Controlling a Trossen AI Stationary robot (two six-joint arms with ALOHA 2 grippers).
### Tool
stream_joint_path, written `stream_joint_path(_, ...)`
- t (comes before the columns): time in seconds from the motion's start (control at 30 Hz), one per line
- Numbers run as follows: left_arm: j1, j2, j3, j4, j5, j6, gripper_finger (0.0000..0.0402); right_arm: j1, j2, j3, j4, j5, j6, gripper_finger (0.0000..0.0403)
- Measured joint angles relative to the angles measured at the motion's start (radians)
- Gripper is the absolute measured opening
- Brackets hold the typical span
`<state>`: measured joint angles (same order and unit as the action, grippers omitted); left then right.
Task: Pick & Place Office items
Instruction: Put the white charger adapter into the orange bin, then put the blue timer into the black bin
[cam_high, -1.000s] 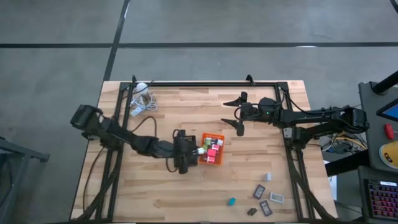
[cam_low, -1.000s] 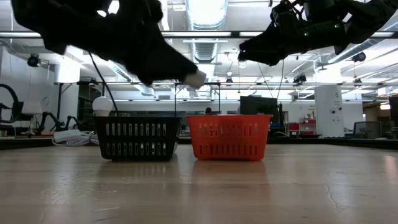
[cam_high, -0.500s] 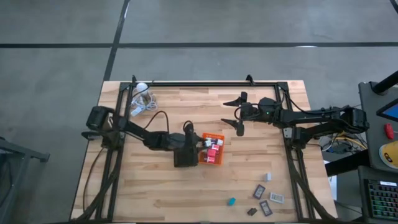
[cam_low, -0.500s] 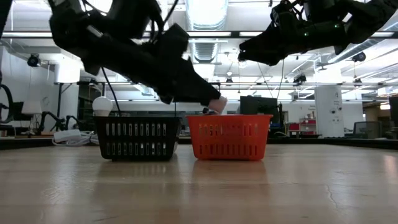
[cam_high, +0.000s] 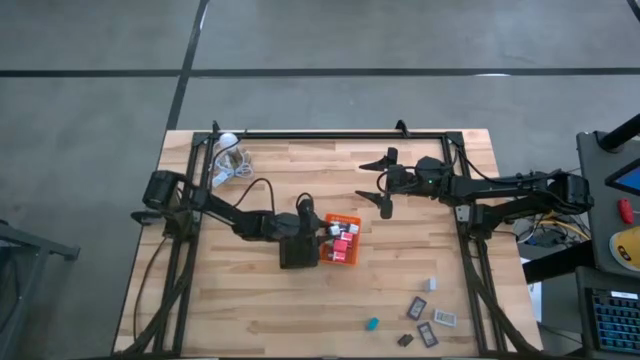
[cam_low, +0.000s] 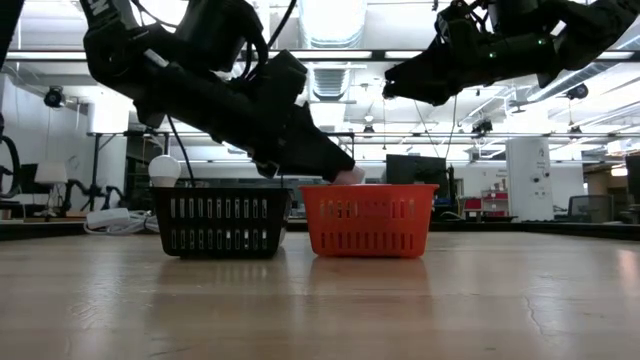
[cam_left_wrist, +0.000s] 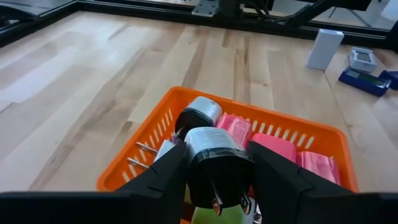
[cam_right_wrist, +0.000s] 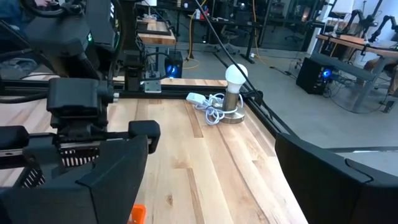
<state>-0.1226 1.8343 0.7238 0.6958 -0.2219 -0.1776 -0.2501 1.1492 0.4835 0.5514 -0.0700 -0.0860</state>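
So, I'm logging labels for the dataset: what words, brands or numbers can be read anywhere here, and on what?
None can be read.
Plug adapter in the left gripper, over the orange tray: no print visible.
Flat grey-black pieces on the table: any markings too small to read.
Right gripper: no label visible.

Dark jointed arms — black cables

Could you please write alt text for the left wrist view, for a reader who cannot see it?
The left gripper holds a black and grey plug adapter in its jaws, just above an orange tray containing pink blocks. Beyond, on the wooden table, lie a few small items.
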Motion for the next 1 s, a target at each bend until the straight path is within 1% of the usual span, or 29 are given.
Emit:
stream_joint_path(0.13,0.000,0.000,0.000,0.000,0.008,-0.002,0.0156,0.000,0.000,0.000,0.000,0.000,0.000,0.0344)
stream_joint_path(0.27,0.000,0.000,0.000,-0.004,0.041,-0.002,0.0161,0.000,0.000,0.000,0.000,0.000,0.000,0.0340)
stream_joint_path(0.33,0.000,0.000,0.000,-0.004,0.044,-0.002,0.0172,0.000,0.000,0.000,0.000,0.000,0.000,0.0342)
stream_joint_path(0.57,0.000,0.000,0.000,-0.002,0.044,-0.001,0.0230,0.000,0.000,0.000,0.000,0.000,0.000,0.0350)
stream_joint_path(0.67,0.000,0.000,0.000,-0.002,0.044,-0.001,0.0246,0.000,0.000,0.000,0.000,0.000,0.000,0.0347)
stream_joint_path(0.87,0.000,0.000,0.000,-0.001,0.044,-0.002,0.0252,0.000,-0.002,0.000,0.000,0.000,0.000,0.0340)
stream_joint_path(1.0,0.000,-0.006,0.000,0.017,0.051,-0.027,0.0252,0.000,-0.002,0.000,0.000,0.000,0.000,0.0344)
